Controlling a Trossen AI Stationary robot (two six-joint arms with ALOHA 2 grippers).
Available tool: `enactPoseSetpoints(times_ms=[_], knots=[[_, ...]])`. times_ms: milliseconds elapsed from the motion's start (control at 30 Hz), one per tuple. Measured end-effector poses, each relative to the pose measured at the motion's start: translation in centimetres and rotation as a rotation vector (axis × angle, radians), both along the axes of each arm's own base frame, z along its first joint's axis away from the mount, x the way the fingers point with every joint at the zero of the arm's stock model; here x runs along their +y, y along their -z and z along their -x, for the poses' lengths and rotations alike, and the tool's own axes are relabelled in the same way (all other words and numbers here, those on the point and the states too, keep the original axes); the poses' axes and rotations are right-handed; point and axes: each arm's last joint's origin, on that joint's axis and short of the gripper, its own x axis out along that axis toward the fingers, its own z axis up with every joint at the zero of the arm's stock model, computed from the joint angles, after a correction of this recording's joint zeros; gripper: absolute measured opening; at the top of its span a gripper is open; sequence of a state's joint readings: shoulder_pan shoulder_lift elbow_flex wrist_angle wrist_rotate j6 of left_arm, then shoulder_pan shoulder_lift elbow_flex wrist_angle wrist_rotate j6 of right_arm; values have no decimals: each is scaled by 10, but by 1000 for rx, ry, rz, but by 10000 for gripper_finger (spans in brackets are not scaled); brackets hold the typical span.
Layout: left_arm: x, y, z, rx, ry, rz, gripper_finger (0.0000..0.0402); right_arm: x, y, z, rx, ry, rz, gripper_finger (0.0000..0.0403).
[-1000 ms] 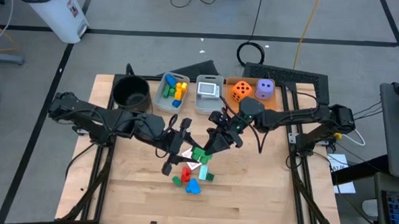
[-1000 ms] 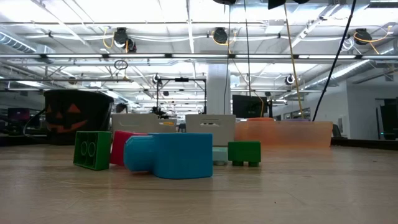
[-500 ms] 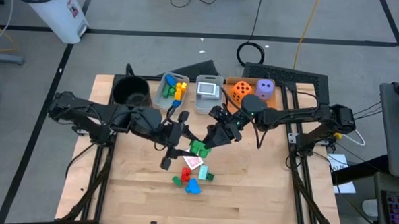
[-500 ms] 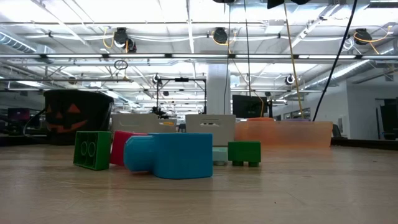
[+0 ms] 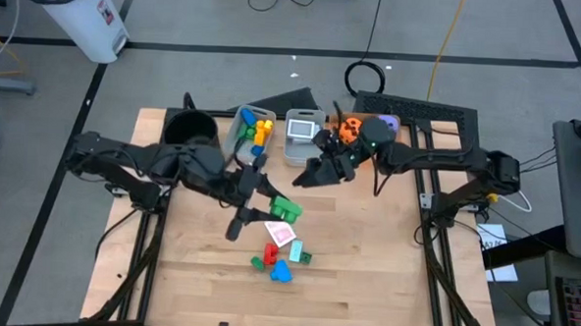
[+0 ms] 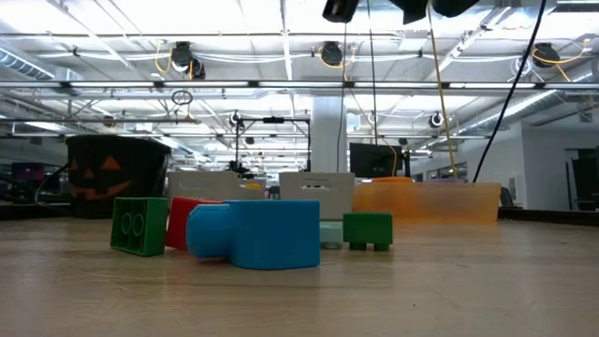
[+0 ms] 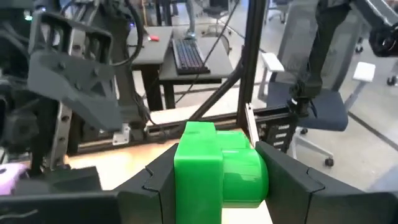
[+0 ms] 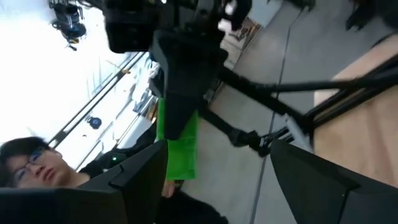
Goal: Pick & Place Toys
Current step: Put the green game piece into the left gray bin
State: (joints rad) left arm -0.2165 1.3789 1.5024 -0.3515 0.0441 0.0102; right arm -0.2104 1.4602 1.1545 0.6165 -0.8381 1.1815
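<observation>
Holding a green block (image 7: 217, 171) between closed left fingers (image 5: 269, 203), right fingers (image 5: 307, 179) spread, empty, no legible writing.

purple die (image 5: 388, 121) mostly hidden behind right arm, cards unreadable

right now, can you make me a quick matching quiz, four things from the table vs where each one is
Things:
1. green block
2. blue block
3. orange die
4. black pot

Places:
a. in the orange tray
b. back left corner of the table
c. held in the left end effector
d. in the loose pile on the table

Pairs: 1-c, 2-d, 3-a, 4-b
</observation>
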Motion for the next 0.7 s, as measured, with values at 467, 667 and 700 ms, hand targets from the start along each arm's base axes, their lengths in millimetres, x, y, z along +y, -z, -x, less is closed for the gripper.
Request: enactPoseSetpoints(times_ms=[467,667,700], knots=[[67,-13,11,49,-125,391,175,-7,-45,39,-274,561,241,270],[99,-7,0,63,-232,542,175,16,-45,59,-129,824,526,270],[104,-4,-4,71,-248,568,175,20,-43,60,-93,874,593,270]])
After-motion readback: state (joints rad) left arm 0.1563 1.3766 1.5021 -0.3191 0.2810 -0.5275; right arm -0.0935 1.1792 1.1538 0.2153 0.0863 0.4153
